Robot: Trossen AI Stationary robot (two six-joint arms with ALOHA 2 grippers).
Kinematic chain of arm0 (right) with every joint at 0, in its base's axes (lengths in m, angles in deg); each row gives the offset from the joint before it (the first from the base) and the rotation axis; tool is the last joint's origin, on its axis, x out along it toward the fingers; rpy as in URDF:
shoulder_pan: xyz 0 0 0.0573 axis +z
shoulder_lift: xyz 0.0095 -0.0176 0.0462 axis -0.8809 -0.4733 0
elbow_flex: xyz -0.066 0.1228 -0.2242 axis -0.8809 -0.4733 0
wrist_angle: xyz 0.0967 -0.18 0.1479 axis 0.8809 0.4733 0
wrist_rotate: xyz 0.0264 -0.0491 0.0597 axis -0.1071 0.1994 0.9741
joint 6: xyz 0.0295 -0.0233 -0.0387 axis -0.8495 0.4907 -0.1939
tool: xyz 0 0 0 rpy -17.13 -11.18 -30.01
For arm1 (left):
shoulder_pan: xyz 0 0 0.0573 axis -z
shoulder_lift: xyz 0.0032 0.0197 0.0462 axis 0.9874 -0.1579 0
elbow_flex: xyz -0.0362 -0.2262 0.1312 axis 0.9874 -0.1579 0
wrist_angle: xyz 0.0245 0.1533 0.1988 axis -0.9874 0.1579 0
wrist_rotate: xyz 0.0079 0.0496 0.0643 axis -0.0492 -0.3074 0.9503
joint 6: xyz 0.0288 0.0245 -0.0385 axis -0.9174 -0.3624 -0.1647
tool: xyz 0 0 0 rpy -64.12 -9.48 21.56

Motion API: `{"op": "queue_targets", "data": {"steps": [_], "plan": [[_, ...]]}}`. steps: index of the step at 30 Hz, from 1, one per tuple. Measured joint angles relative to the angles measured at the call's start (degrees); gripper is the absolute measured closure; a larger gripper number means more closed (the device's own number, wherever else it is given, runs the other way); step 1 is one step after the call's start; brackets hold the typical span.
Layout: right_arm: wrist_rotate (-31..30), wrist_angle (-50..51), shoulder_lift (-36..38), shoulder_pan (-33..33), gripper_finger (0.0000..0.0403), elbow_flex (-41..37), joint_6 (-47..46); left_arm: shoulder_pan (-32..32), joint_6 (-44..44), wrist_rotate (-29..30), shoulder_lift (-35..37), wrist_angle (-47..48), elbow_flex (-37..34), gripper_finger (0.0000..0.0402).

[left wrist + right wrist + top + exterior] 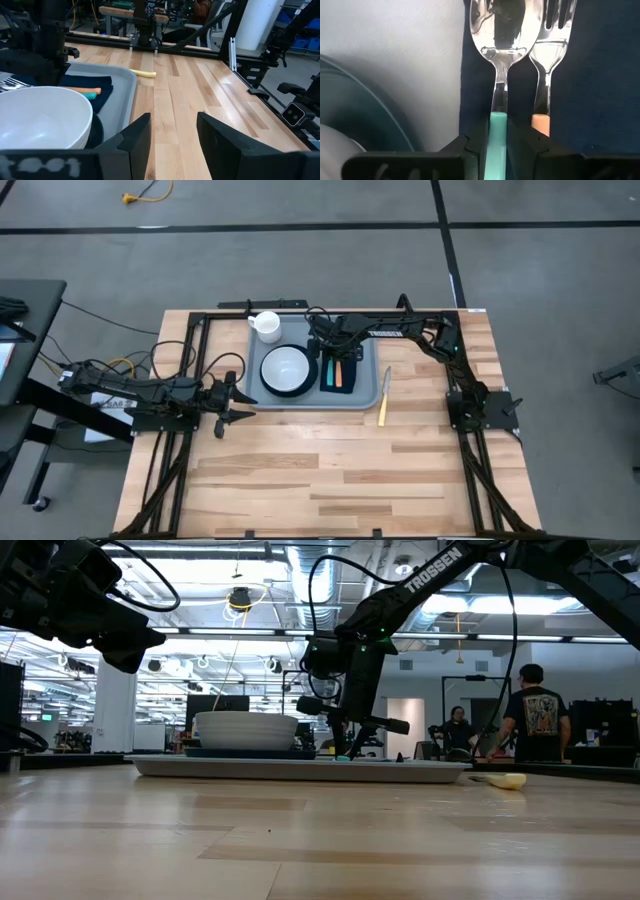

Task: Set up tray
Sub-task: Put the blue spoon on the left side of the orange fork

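- On the far half of the table sits the tray [367, 398], already holding a white bowl [285, 368] on a dark plate, a navy napkin [338, 372] and an orange-handled fork [543, 60].
- Right gripper [499, 137] pinches the teal-handled spoon [503, 30] over the napkin — nearly placed, I'd judge.
- Left gripper [172, 132] waits spread beside the tray.
- Already in: a white mug [266, 325] at the tray's far corner. Still outside: a yellow-handled knife [383, 400] — nothing blocks it.

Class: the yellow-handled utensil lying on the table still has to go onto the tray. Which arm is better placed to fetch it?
Probably the right: its claw sits over the tray, near the utensil. The left claw waits open beyond the tray's left side.
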State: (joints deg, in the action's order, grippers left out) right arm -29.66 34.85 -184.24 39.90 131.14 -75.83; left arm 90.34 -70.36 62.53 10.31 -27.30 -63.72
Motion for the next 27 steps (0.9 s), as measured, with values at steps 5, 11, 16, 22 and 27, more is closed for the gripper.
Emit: {"op": "queue_targets", "data": {"steps": [5, 11, 16, 22, 27], "plan": [[0.02, -1.03, 0.0, 0.0, 0.0345, 0.0, 1.15, 0.0, 0.0, 0.0, 0.0, 0.0, 0.0, 0.0254], [0.02, -1.1, 0.0, 0.0, 0.0344, 0.0, 1.46, 0.0, 0.0, 0.0, -0.01, 0.0, 0.0, 0.0254], [0.02, -1.09, 0.02, 0.0, 0.0344, 0.0, 1.51, 0.0, -0.02, 0.0, 0.0, 0.0, 0.0, 0.0254], [0.04, -1.07, 0.02, 0.0, 0.0344, 0.0, 1.53, 0.0, -0.02, 0.0, 0.0, 0.0, 0.0, 0.0254], [0.07, -1.07, 0.02, 0.0, 0.033, 0.0, 1.66, 0.0, -0.02, 0.0, -0.02, 0.0, 0.0, 0.0254]]}}
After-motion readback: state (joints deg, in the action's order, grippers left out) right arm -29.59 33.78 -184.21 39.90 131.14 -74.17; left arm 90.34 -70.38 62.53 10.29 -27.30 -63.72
